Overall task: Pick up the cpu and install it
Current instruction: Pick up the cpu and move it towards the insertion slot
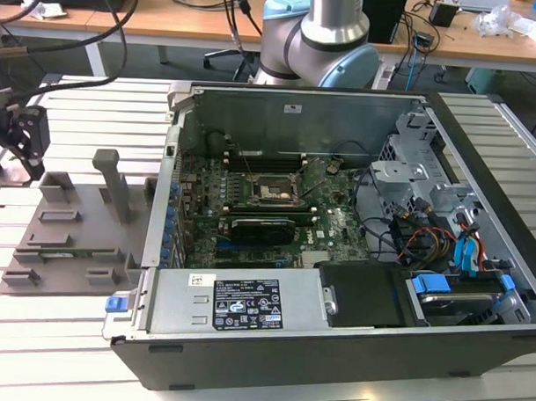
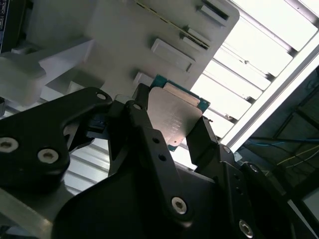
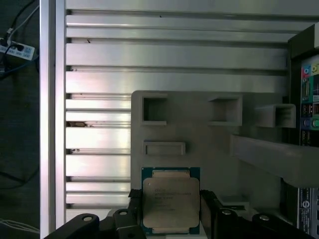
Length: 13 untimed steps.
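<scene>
Silvery-grey square cpu (image 3: 171, 201), faint print on its metal top, green rim around it, pinched in the gripper (image 3: 171, 211). Black fingers (image 3: 133, 199) apart by just the chip's width, one pressed against each of two opposite edges. Same grip in the second wrist view: cpu (image 2: 174, 114) seen at a slant, lid catching the light, gripper (image 2: 172, 127) closed onto it from both sides, fingers (image 2: 144, 122) reaching up along its flanks.

Held up by the far left part of the grey tray (image 3: 214, 144), close to its shallow rectangular pockets. Raised off the tray, not resting on it. Beside it the tray's post (image 3: 269, 154), and beyond the tray the slatted metal table (image 3: 99, 64).

In the exterior view, tray (image 1: 73, 238) flat on the table (image 1: 69, 352) at the exterior view's left, post (image 1: 114, 182) upright. Black gripper body (image 1: 19, 135) well above the table at the tray's far left corner. Open case (image 1: 333, 344) just beside the tray on the exterior view's right, socket (image 1: 273, 194) on the board inside, well apart from the chip. Arm (image 1: 322, 31) rising behind the case.
</scene>
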### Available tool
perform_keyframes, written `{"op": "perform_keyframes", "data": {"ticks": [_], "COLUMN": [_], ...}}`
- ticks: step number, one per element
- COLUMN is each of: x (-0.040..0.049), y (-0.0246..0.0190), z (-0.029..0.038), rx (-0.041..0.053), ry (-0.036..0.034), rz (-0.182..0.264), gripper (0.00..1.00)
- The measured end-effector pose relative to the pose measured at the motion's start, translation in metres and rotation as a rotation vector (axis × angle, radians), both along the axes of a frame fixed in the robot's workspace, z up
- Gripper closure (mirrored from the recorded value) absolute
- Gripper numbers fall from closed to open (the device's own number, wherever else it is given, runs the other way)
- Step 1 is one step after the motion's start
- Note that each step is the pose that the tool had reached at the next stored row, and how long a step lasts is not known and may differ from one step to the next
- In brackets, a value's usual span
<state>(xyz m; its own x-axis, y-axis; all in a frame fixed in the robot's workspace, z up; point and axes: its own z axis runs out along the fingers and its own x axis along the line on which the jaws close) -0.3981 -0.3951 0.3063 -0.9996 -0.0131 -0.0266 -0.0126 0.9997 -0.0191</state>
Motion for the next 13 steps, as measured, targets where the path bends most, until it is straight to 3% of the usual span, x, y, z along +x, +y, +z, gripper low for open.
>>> {"op": "perform_keyframes", "data": {"ticks": [6,13], "x": [0.0000,0.0000], "y": [0.0000,0.0000], "z": [0.0111,0.0190], "rx": [0.0000,0.0000], "ry": [0.0000,0.0000], "rz": [0.000,0.000], "gripper": [0.45,0.45]}}
